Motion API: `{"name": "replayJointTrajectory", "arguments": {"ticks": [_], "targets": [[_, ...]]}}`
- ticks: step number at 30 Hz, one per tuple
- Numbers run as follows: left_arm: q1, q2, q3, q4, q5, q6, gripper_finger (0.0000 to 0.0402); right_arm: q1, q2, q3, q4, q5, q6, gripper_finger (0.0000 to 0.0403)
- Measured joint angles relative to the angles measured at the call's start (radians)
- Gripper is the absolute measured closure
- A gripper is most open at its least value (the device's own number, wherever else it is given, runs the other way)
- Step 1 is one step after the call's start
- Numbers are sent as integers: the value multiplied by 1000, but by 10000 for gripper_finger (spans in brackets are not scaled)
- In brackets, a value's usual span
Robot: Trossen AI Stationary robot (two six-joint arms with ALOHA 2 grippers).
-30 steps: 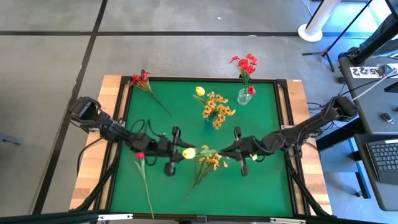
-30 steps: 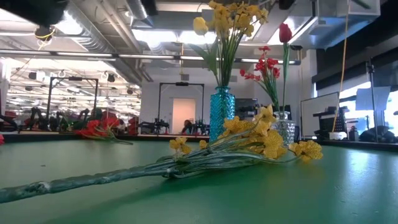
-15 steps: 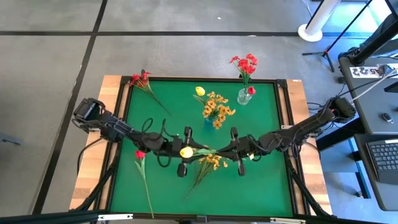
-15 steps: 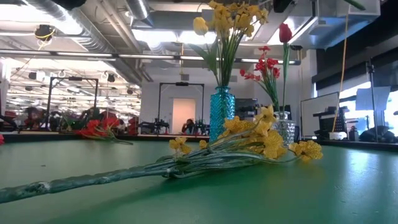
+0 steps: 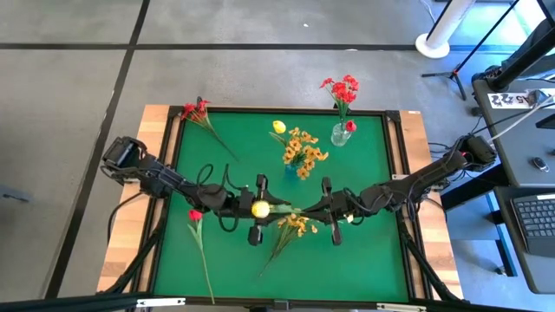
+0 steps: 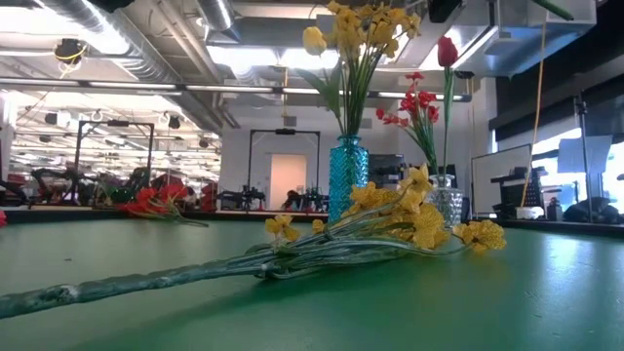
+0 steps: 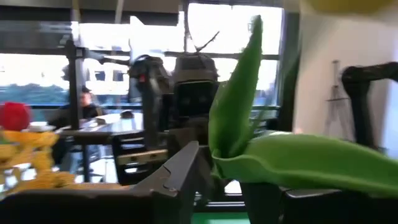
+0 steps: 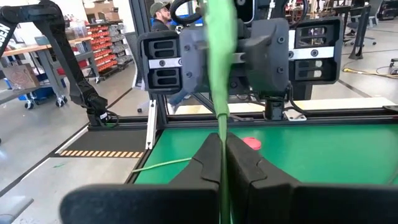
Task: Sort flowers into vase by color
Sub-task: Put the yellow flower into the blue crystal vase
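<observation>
High view: left gripper (image 5: 257, 211) and right gripper (image 5: 327, 211) face each other over the middle of the green felt-topped table (image 5: 364, 260), both on one artificial yellow tulip with a thin green stem (image 5: 260, 208). The bloom sits at the left gripper and the stem runs right to the right gripper. A yellow-orange cluster spray (image 5: 295, 225) lies on the felt just below them. A red tulip on a long stem (image 5: 195, 216) lies near the left edge, and a red cluster spray (image 5: 195, 110) at the far left corner. A blue glass vase (image 5: 290, 168) holds yellow flowers; a clear glass vase (image 5: 340, 134) holds red ones.

Low view: neither gripper is visible. The yellow-orange spray (image 6: 409, 219) lies flat on the felt, with the blue vase (image 6: 348, 175) and clear vase (image 6: 446, 205) behind it.

Left wrist view: a green leaf (image 7: 298, 158) fills the foreground; the left jaws are closing around the tulip near its head.

Right wrist view: the right jaws are clamped on the green stem (image 8: 221, 93), the left gripper (image 8: 231, 53) opposite. A person in a cap (image 8: 161, 14) stands beyond the table.
</observation>
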Motion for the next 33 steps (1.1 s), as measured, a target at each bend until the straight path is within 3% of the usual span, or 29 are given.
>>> {"name": "replayJointTrajectory", "arguments": {"ticks": [6,10,14,20,24,33], "targets": [[-12,0,0,0,-83,0,384,-1,0,0,-2,9,1,400],[-30,0,0,-12,-141,24,395,-1,0,0,-14,35,19,391],[-64,0,-1,-26,-225,55,398,2,-12,1,-92,14,26,341],[-134,-20,-1,-110,-429,113,399,1,-56,1,-197,-11,55,238],[-195,-56,-1,-203,-621,148,400,2,-132,1,-287,-69,83,192],[-292,-146,-1,-357,-971,206,401,41,-307,1,-494,-66,161,172]]}}
